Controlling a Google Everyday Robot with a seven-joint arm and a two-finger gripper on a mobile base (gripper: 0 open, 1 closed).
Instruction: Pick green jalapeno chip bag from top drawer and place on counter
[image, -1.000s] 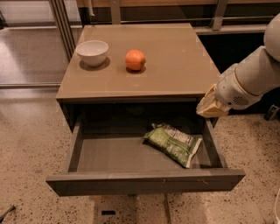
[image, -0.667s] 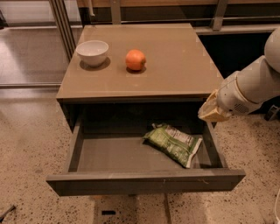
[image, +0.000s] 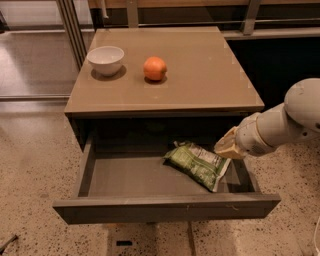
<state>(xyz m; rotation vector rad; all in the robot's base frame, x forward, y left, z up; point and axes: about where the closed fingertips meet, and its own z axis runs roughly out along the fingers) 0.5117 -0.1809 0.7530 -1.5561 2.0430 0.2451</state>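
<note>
Claw (image: 227, 145), pale tan at the tip of a smooth white arm (image: 280, 125), hangs over the right end of the open drawer (image: 130, 177), just beside the chip bag (image: 196, 164); whether it is apart or together I cannot tell. Glossy tan square tabletop (image: 200, 75) sits above the shallow grey drawer, smooth inside. Crinkled green foil, the bag lies flat in the drawer's right half. A round white bowl (image: 105, 59) and an orange fruit (image: 154, 68) stand near each other at the tabletop's back left
</note>
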